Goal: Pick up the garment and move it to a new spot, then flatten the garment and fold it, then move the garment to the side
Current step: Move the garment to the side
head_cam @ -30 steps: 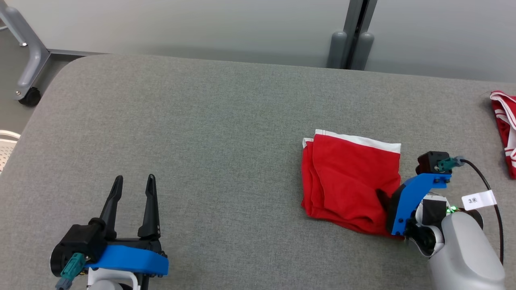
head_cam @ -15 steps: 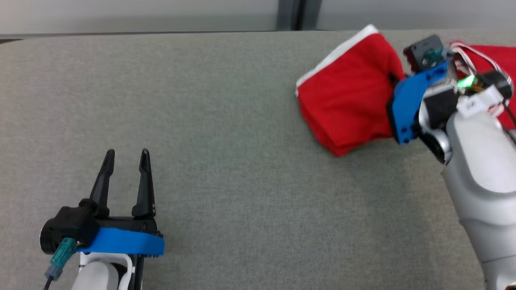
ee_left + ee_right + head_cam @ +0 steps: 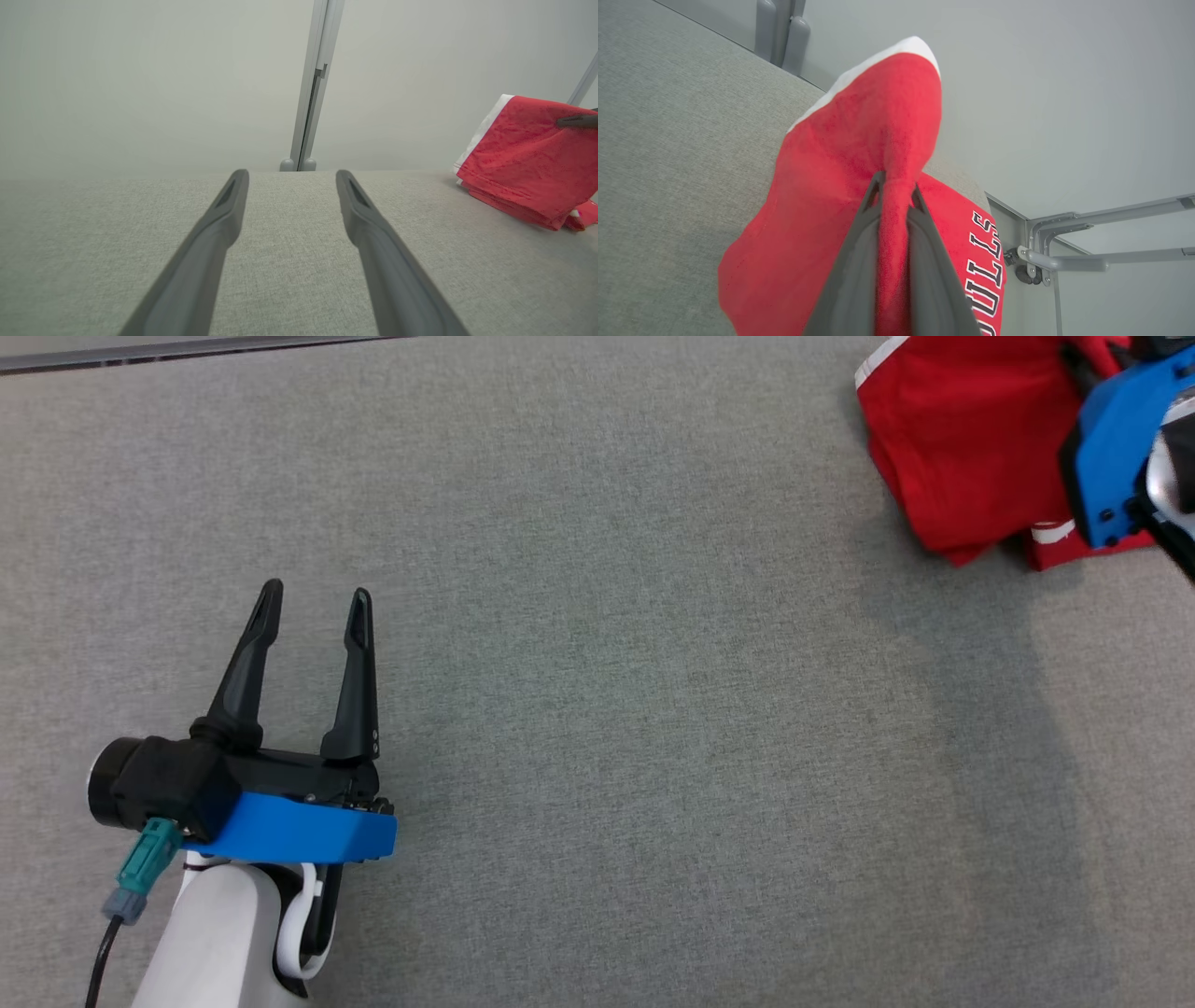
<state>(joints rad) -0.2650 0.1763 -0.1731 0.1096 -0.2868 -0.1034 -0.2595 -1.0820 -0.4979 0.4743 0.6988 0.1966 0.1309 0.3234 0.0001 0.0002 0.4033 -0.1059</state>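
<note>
While carrying the folded red garment [image 3: 962,457] aside, steer by the lettered jersey [image 3: 1050,543].

Head view: garment seemingly lifted, overlapping the jersey's near corner. Left gripper [image 3: 313,607] well away from the jersey, fingers parted, empty.

Left wrist view: same parted fingers [image 3: 224,210], nothing between. Garment's low corner just above the jersey [image 3: 584,217].

Right wrist view: right gripper [image 3: 896,186] clamped tight on a thick ridge of the garment, with layers drooping over the jersey either side.

Probably best to hold that pinch firm, travel level without dragging across the jersey, lower squarely, and release only once resting flat, to avoid spilling the fold.
</note>
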